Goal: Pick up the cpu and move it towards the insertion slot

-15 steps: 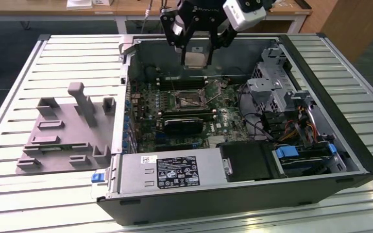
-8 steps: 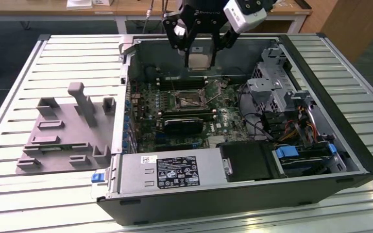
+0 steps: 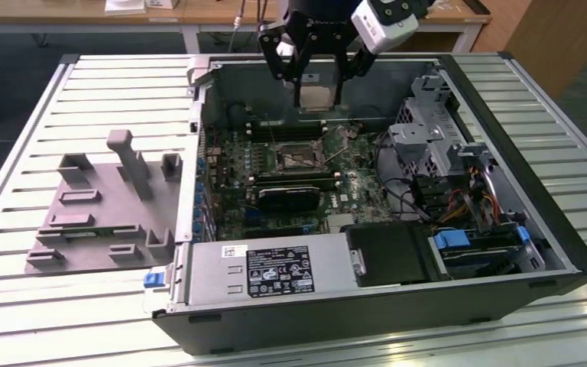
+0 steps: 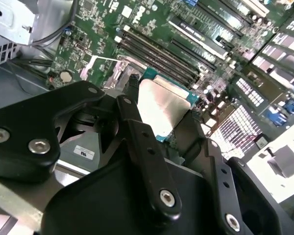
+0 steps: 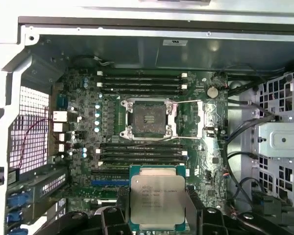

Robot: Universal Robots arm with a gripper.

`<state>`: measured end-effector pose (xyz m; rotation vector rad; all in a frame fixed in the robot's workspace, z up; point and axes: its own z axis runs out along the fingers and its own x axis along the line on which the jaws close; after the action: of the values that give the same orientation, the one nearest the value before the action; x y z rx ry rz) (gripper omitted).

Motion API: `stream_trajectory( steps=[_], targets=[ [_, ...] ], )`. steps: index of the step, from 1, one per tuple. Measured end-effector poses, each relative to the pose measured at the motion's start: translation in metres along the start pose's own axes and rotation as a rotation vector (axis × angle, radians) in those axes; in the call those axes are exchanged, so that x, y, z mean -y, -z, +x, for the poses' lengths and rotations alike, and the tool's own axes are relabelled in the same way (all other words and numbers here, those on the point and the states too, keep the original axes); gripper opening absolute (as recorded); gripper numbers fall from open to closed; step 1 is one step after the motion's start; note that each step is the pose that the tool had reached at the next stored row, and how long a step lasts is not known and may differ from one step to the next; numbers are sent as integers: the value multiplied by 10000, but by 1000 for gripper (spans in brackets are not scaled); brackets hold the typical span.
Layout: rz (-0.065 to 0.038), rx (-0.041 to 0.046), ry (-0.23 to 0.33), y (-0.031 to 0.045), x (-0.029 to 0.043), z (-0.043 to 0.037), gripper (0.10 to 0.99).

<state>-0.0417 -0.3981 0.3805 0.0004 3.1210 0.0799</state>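
Observation:
My gripper (image 3: 315, 90) is shut on the cpu (image 3: 314, 100), a flat silver square with a thin rim. It hangs above the back part of the open computer case. The insertion slot (image 3: 299, 157) lies on the green motherboard below, a little nearer the exterior camera than the cpu. Its metal frame stands open around a dark centre. In the first wrist view the cpu (image 5: 157, 198) sits between two dark fingers (image 5: 192, 210), apart from the insertion slot (image 5: 147, 117). The second wrist view shows the cpu (image 4: 164, 105) clamped at its edges.
The case walls (image 3: 204, 99) ring the motherboard. A drive cage (image 3: 436, 141) with cables stands at the exterior view's right. A power supply (image 3: 263, 271) fills the near end. A grey fixture block (image 3: 100, 206) rests on the slatted table (image 3: 28, 306) at the left.

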Motion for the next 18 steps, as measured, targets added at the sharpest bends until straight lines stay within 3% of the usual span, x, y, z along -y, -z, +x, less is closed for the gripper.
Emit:
stream_trajectory(
  steps=[18],
  targets=[
    [1, 1, 0, -81, -429, -48, 537]
  ],
)
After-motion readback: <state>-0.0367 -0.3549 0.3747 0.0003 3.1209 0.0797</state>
